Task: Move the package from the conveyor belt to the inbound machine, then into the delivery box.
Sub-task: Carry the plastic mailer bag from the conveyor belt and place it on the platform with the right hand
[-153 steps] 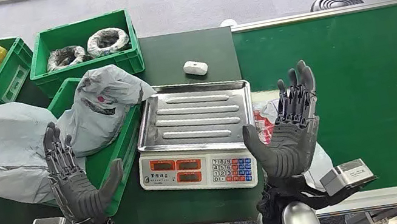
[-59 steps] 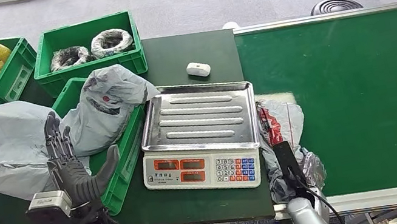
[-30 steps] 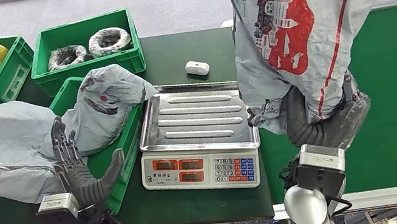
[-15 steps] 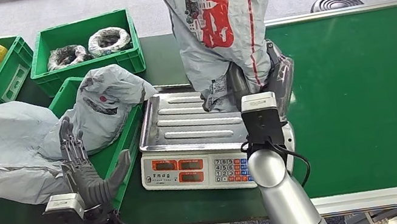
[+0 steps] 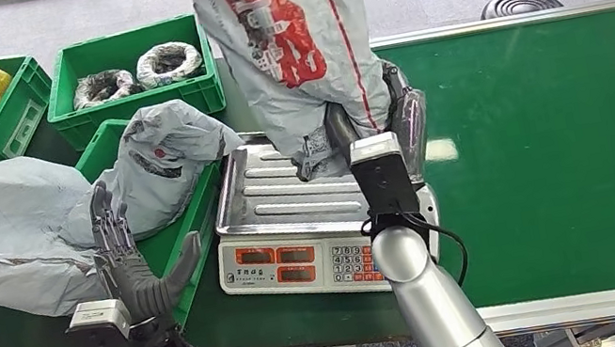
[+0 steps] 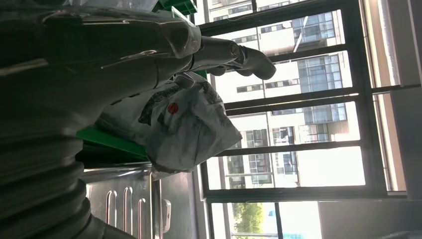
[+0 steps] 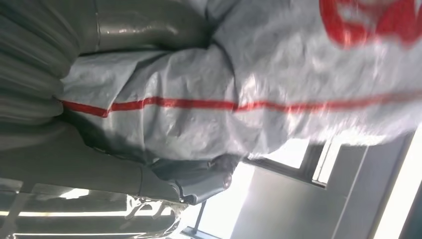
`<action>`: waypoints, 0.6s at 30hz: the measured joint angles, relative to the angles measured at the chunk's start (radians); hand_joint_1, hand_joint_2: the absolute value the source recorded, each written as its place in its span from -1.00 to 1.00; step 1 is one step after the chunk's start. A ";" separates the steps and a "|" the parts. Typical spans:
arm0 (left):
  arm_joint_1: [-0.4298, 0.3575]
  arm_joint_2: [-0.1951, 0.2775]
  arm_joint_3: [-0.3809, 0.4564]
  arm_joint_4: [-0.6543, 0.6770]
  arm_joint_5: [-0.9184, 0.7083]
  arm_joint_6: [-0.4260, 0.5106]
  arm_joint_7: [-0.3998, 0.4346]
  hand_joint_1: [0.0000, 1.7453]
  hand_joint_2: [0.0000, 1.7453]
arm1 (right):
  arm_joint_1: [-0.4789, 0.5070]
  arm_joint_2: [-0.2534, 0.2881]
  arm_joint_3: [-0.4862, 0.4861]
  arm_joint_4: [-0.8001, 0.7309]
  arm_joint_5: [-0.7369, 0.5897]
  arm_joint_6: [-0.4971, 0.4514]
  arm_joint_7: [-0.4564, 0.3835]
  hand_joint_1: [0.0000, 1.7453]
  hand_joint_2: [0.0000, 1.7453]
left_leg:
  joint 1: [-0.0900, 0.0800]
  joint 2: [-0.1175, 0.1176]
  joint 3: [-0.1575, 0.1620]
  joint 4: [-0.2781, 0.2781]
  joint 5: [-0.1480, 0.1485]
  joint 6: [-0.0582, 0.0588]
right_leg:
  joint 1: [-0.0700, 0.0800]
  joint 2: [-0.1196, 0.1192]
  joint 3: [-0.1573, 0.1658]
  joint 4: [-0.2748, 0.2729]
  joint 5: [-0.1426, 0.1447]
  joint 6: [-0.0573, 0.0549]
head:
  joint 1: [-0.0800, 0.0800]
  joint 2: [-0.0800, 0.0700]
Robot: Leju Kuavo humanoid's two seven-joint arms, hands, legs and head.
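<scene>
A: Where's the package (image 5: pixel 290 43) right now?

B: Up in the air over the scale (image 5: pixel 306 212), at the tray's far right corner. The right hand (image 5: pixel 372 129) is clamped on its lower end, and the bag stands up tall from that grip, its bottom fold just above the steel tray. The right wrist view shows the grey film bunched between the thumb and the fingers (image 7: pixel 149 25).

A: And the left hand (image 5: pixel 135 271)?

B: Holding nothing, fingers spread, raised at the near edge of the table (image 5: pixel 288 81) beside the green bin (image 5: pixel 192 242) with the grey bags (image 5: pixel 158 161) in it.

A: How will that package behave?

B: Soft, I'd say. It's a thin plastic mailer, creased all over, and it sags and folds where it's squeezed. Probably light (one hand carries it upright without trouble), though what's inside I can't tell. The film looks glossy, so it may slide in the grip.

A: So where would you hold it?

B: Low, around the bulk of the contents, roughly where the hand has it; pinching only loose film risks it slipping or tearing. Set down, it will likely flop flat over the tray rather than stand.
</scene>
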 joint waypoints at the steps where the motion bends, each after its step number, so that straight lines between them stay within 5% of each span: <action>1: 0.000 0.000 0.000 0.000 0.000 0.000 0.000 -1.00 1.00 | 0.000 0.000 0.000 0.006 -0.005 0.000 0.000 -1.00 1.00 | 0.000 0.000 0.000 0.000 0.000 0.000 | 0.000 0.000 0.000 0.000 0.000 0.000 | 0.000 0.000; 18: 0.002 0.001 0.004 -0.001 -0.007 0.002 0.009 -1.00 1.00 | 0.070 -0.024 -0.008 -0.022 -0.018 -0.038 -0.012 -1.00 1.00 | 0.000 0.000 0.000 0.000 0.000 0.000 | 0.000 0.000 0.000 0.000 0.000 0.000 | 0.000 0.000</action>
